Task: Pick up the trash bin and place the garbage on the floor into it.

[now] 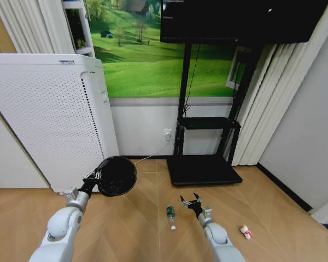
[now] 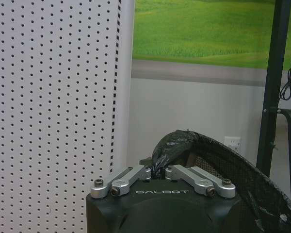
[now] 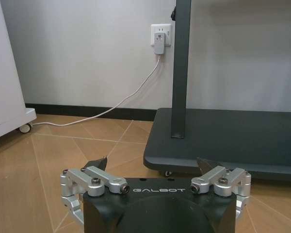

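The trash bin (image 1: 117, 176) hangs clear of the floor (image 1: 142, 229), held up in front of the white perforated cabinet (image 1: 44, 120) with its mouth tipped toward the camera. The left gripper (image 2: 157, 171) is clenched on the bin's rim, where the black liner bunches between its fingers. That is a thin hold on one edge, so the bin could swing, or the liner could slip out of the pinch and let the bin drop.

Below the bin, toward the robot, the little green bottle (image 1: 170, 214) lies on its side on the parquet, pale cap nearest the robot. One red-and-white wrapper (image 1: 245, 232) lies well apart from the bin, past the right arm. I can make out no second wrapper.

The right gripper (image 1: 191, 201) hovers just beside the bottle, on the side away from the bin, its fingers spread wide with nothing between them. Being round, the bottle may roll off if one finger touches first. The black TV stand base (image 1: 202, 169) sits near that gripper, so a careless reach could strike its edge.
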Available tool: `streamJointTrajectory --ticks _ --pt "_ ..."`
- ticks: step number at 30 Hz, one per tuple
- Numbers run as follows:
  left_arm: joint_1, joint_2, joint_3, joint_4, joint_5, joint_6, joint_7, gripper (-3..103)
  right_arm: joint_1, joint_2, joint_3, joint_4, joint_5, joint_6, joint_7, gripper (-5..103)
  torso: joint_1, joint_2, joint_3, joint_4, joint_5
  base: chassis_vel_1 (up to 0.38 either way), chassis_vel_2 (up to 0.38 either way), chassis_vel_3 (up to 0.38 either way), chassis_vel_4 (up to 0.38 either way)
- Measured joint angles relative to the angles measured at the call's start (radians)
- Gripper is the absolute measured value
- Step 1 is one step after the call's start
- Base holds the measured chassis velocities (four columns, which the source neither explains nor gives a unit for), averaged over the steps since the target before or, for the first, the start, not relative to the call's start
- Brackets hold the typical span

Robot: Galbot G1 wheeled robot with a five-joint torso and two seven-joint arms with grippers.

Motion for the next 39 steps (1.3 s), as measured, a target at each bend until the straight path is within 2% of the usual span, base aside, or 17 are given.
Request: streamJointTrajectory --ticks 6,8,9,10,11,12,15,16,19,20,21,23,29,39 --pt "-0.011 0.0 0.007 0.008 -0.002 -0.004 0.004 7 0.002 -0.002 -0.01 0.002 0.012 -0.037 0.01 100 0.0 0.0 0.0 0.0001 0.0 0.041 -0.031 -0.031 0.032" --pt "-0.023 0.002 0.014 0.012 -0.01 -0.013 0.012 7 0.005 -0.007 -0.03 0.01 0.059 -0.09 0.02 100 0.0 0.0 0.0 0.0 0.0001 0.0 0.0 0.0 0.0" --pt "-0.023 0.002 0.014 0.012 -0.01 -0.013 0.012 7 0.005 -0.007 -0.03 0.01 0.059 -0.09 0.02 100 0.0 0.0 0.0 0.0 0.0001 0.0 0.0 0.0 0.0" --pt "-0.027 0.002 0.017 0.014 -0.013 -0.016 0.016 7 0.005 -0.008 -0.036 0.014 0.084 -0.116 0.022 100 0.0 0.0 0.0 0.0 0.0 0.0 0.0 0.0 0.0" --pt "-0.036 0.002 0.026 0.016 -0.014 -0.021 0.022 7 0.008 -0.012 -0.054 0.023 0.145 -0.172 0.029 100 0.0 0.0 0.0 0.0 0.0 0.0 0.0 0.0 0.0" --pt "-0.036 0.002 0.026 0.016 -0.014 -0.021 0.022 7 0.008 -0.012 -0.054 0.023 0.145 -0.172 0.029 100 0.0 0.0 0.0 0.0 0.0 0.0 0.0 0.0 0.0" --pt "-0.043 -0.008 0.052 0.022 -0.008 -0.026 0.026 7 0.016 -0.014 -0.092 0.033 0.242 -0.292 0.067 100 0.0 0.0 0.0 0.0 0.0 0.0 0.0 0.0 0.0" --pt "-0.043 -0.008 0.052 0.022 -0.008 -0.026 0.026 7 0.016 -0.014 -0.092 0.033 0.242 -0.292 0.067 100 0.0 0.0 0.0 0.0 0.0 0.0 0.0 0.0 0.0" --pt "-0.043 -0.018 0.076 0.024 0.005 -0.027 0.026 7 0.018 -0.013 -0.124 0.044 0.325 -0.407 0.142 100 0.0 0.0 0.0 0.0 0.0 0.0 0.0 0.0 0.0" --pt "-0.043 -0.018 0.076 0.024 0.005 -0.027 0.026 7 0.018 -0.013 -0.124 0.044 0.325 -0.407 0.142 100 0.0 0.0 0.0 0.0 0.0 0.0 0.0 0.0 0.0" --pt "-0.043 -0.022 0.082 0.024 0.009 -0.027 0.026 7 0.019 -0.012 -0.138 0.05 0.362 -0.451 0.18 100 0.0 0.0 0.0 -0.0001 0.0 0.0 0.0 0.0 0.0" --pt "-0.043 -0.025 0.089 0.024 0.012 -0.027 0.026 7 0.018 -0.005 -0.156 0.054 0.393 -0.485 0.231 100 0.0 0.0 0.0 0.0 0.0 0.0 0.0 0.0 0.0" --pt "-0.039 -0.027 0.096 0.018 0.013 -0.028 0.025 7 0.036 0.015 -0.183 0.01 0.373 -0.503 0.264 100 0.0 0.0 0.0 0.0 0.0 0.0 0.0 0.0 0.0" --pt "-0.032 -0.038 0.1 0.007 0.016 -0.028 0.023 7 0.093 0.065 -0.22 -0.123 0.301 -0.47 0.271 100 0.0 0.0 0.0 0.0 -0.0001 0.0 0.0 0.0 0.0"
